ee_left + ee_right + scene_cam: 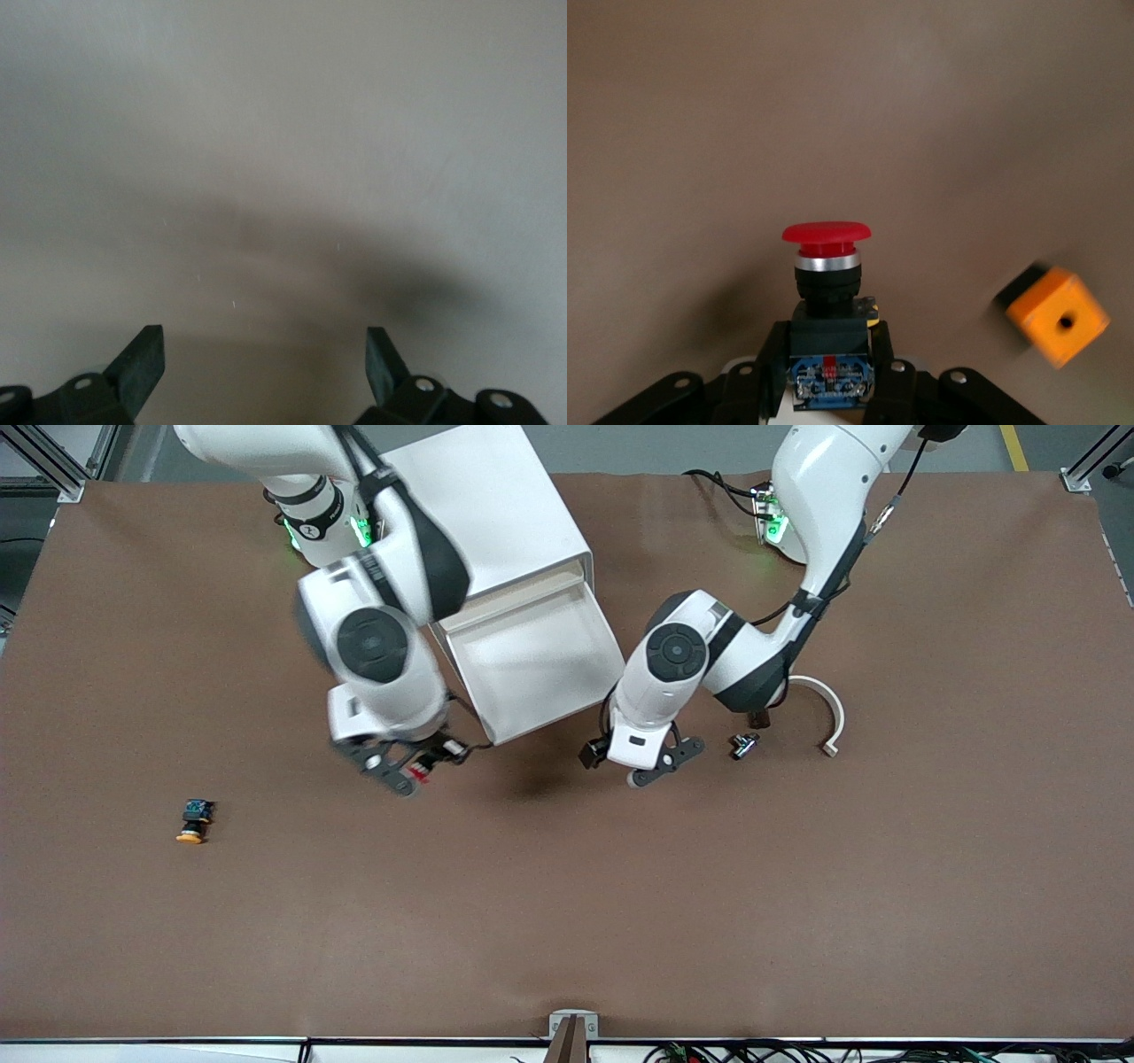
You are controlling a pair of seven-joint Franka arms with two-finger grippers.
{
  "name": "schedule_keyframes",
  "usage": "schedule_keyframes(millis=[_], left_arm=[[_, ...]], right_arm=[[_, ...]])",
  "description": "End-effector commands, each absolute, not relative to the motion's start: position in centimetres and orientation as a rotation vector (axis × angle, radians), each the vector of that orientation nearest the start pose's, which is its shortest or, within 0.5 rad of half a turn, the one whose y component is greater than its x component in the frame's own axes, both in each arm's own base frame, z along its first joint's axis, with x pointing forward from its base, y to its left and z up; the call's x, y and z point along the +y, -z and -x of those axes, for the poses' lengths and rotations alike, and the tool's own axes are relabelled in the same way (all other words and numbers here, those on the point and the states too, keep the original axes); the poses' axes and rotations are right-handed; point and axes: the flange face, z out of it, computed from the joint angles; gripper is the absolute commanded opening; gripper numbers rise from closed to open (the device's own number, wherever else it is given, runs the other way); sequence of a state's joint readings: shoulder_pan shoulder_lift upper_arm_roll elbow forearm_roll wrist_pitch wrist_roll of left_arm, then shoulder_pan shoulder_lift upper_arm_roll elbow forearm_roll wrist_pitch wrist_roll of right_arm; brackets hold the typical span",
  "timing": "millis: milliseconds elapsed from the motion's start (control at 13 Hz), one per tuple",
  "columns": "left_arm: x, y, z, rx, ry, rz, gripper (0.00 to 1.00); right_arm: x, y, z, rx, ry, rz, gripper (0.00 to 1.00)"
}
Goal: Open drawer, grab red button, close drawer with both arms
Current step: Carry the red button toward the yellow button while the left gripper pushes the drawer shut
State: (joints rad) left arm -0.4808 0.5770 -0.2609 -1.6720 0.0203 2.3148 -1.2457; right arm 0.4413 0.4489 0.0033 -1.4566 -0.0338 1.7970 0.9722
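The white cabinet [487,505] stands near the arms' bases. Its drawer [554,722] is pulled out toward the front camera and its tray looks empty. My right gripper [403,766] is over the table beside the drawer front, toward the right arm's end. It is shut on the button [423,775]. In the right wrist view the button's red cap [826,232] sticks out past my right gripper [830,354], whose fingers clamp the dark blue body. My left gripper [592,751] is open and empty at the drawer's front corner. The left wrist view shows my left gripper [263,354] facing a pale beige surface [283,133].
An orange-yellow-capped button [193,821] lies on the table toward the right arm's end. A small metal part [744,745] and a white curved piece [831,713] lie toward the left arm's end. An orange box with a hole [1057,316] shows in the right wrist view.
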Motion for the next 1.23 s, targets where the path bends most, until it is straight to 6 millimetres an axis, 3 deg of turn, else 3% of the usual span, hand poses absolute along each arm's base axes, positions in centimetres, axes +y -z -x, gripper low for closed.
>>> schedule_keyframes(millis=[0,77,385,615,769,923,1154], left_arm=[[-47.4,-28.4,-50.5,-0.897,-0.107,3.143,1.0],[-48.6,-28.5,-49.0,-0.893,-0.131,3.124,1.0],[-52.3,-28.1,-43.6,-0.902,-0.242,3.034,1.0],[-55.3,-28.5,-39.4,-0.959,-0.318,3.011,1.0],[-56.5,-28.4,-36.9,-0.965,-0.358,2.988,1.0],[-58.0,-27.7,-34.3,-0.969,-0.387,2.96,1.0],[-59.2,-27.7,-32.3,-0.965,-0.387,2.953,1.0]], right_arm=[[19.7,-41.0,-63.5,0.598,-0.13,3.158,0.0],[16.3,-40.4,-64.5,0.527,-0.123,3.16,0.0],[2.1,-33.9,-65.6,0.246,-0.036,3.159,0.0],[-4.6,-30.6,-65.5,0.169,0.051,3.158,0.0],[-7.6,-28.1,-65.7,0.128,0.081,3.157,0.0],[-9.1,-25.8,-65.1,0.083,0.095,3.159,0.0],[-8.3,-23.1,-63.4,0.066,0.063,3.149,0.0]])
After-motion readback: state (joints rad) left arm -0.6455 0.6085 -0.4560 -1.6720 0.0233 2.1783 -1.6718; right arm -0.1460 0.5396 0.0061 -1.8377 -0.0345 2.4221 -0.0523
